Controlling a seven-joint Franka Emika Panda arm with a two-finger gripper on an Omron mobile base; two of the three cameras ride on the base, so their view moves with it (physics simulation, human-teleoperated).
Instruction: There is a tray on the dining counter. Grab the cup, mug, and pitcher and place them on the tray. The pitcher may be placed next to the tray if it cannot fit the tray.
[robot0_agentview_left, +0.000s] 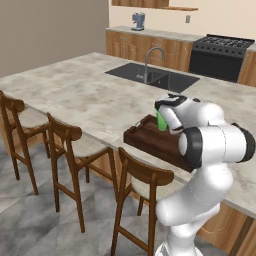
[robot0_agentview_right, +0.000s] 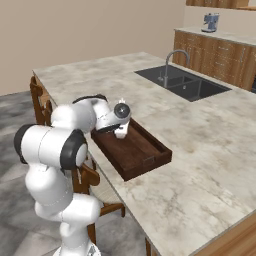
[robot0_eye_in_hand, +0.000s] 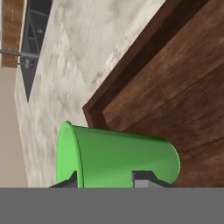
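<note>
Tool (robot0_eye_in_hand: 105, 181) is pinching the green cup (robot0_eye_in_hand: 118, 159), holding it over the tray (robot0_eye_in_hand: 175, 87) near its corner. Cup axis is looking tilted above the tray floor.

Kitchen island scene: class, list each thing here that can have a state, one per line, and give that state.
cup: green, held in the gripper over the tray
gripper: shut on the cup
tray: on the counter near its edge, floor bare where it shows
sink: no water running from the tap
stools: three, pushed in at the counter
</note>
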